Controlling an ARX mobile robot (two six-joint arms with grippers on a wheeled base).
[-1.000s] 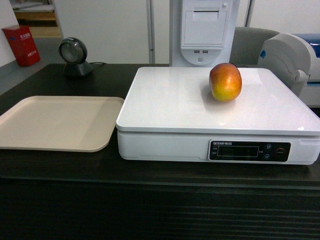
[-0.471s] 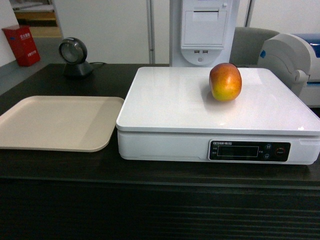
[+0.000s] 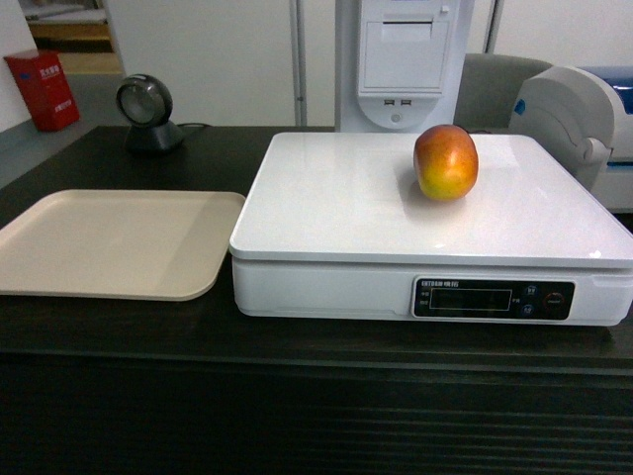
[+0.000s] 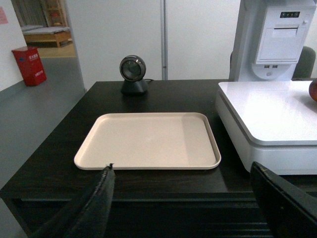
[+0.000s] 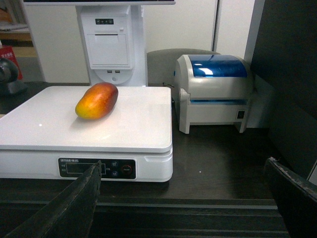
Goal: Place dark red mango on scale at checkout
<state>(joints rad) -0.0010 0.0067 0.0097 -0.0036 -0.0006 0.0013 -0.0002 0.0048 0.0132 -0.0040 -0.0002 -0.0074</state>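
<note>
Our right gripper (image 5: 181,198) hangs with its jaws spread wide and nothing between them, pulled back to the front edge of the checkout (image 5: 218,158); only the two dark fingers show at the bottom of its wrist view. Our left gripper (image 4: 181,198) is likewise open and empty, low in front of the counter and facing the beige tray (image 4: 148,141). Neither arm appears in the head view at all.

The dark red mango (image 3: 446,161) lies on the white platform of the scale (image 3: 336,198), toward the back and right of centre, red end up and yellow-orange end down in the head view, well apart from every edge. From the right wrist it reads as an oval lying on its side.

Across the last second we find no change: the mango sits in the same place, and the scale, the tray and the round barcode scanner (image 3: 146,111) behind it have not shifted. We take that stillness to mean the fruit has settled and will not roll, so we judge the placement done, with nothing left but to keep clear of the platform. The scale's display (image 3: 472,298) is too dim for us to read.
</note>
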